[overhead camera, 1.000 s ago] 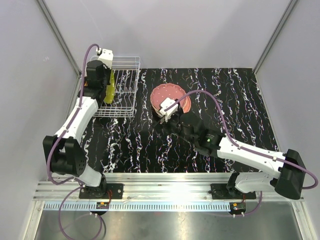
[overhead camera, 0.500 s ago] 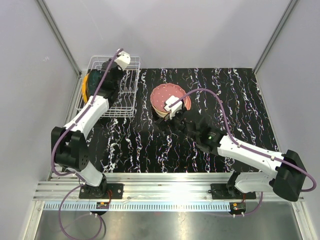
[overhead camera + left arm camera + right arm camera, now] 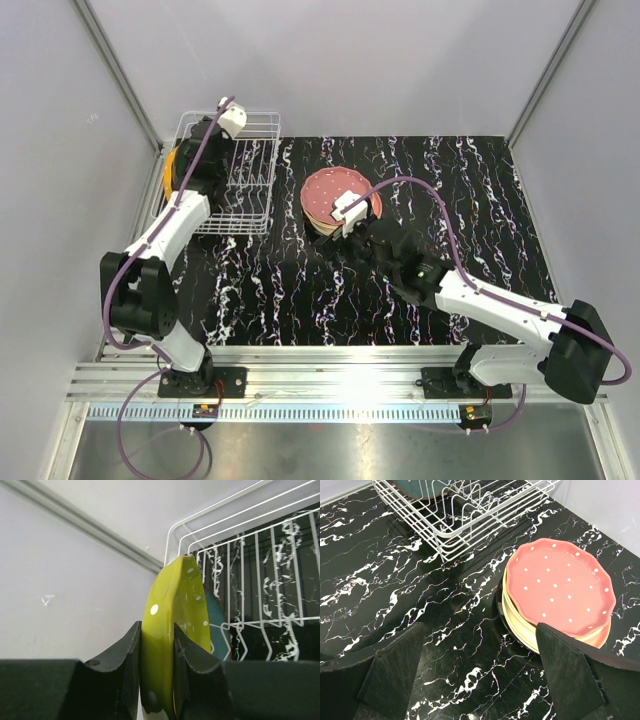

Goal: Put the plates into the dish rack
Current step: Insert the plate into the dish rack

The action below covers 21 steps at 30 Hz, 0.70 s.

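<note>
Two arms, two very different situations, so going camera by camera.

Top camera: the dish rack (image 3: pixel 250 200) sits in the 10 o'clock corner of the black marbled table (image 3: pixel 480 200). My left arm (image 3: pixel 165 225) is stretched out to it, and a yellow plate (image 3: pixel 171 172) shows on edge at the rack's 9 o'clock end. The stack of plates (image 3: pixel 325 188) lies a bit toward 12 o'clock from the table's middle, near the rack's 3 o'clock side but not touching it. My right wrist (image 3: pixel 350 208) hangs over the stack's 5 o'clock edge.

Left wrist camera: my left jaws are clamped on the yellow plate's rim, one of the fingers (image 3: pixel 120 670) on each face. It's yellow-green with white dots and stands on edge. A teal plate (image 3: pixel 220 635) stands just behind it at 3 o'clock, with rack wires beyond. Whether the yellow one sits between prongs, can't tell from here.

Right wrist camera: my right jaws are wide apart with nothing between them, only bare table below. The pink dotted plate (image 3: pixel 560 587) tops the stack at roughly 2 o'clock, with a cream plate (image 3: pixel 517 622) right under it. The rack is up at 11 o'clock.
</note>
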Each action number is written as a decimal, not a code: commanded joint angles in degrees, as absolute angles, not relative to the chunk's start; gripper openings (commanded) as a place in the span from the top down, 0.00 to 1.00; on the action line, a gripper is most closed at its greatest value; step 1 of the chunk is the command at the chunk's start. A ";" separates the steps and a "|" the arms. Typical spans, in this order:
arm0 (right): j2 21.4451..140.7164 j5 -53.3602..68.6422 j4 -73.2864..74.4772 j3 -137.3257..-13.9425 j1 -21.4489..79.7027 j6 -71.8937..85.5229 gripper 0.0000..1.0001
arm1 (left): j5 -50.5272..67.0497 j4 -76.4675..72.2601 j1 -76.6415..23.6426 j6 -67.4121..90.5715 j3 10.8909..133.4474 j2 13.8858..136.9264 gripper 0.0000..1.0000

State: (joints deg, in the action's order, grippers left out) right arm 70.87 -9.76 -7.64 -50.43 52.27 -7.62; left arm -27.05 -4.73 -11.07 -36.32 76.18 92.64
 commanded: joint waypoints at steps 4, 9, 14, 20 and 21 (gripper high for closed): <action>70.66 -9.67 -9.14 -50.19 51.50 -7.29 0.00 | -27.16 -14.15 -9.23 -34.28 76.64 90.88 1.00; 71.10 -10.02 -8.70 -50.27 51.33 -7.47 0.00 | -26.46 -13.63 -7.91 -31.91 75.76 92.20 1.00; 71.89 -10.28 -8.53 -50.36 51.06 -7.65 0.00 | -25.40 -13.62 -6.86 -30.15 74.62 92.63 1.00; 72.07 -10.72 -8.00 -50.71 50.89 -7.82 0.00 | -25.66 -13.97 -6.33 -30.23 73.92 93.78 1.00; 71.98 -10.72 -8.00 -50.54 50.98 -7.82 0.00 | -25.66 -14.24 -6.15 -29.89 73.57 93.95 1.00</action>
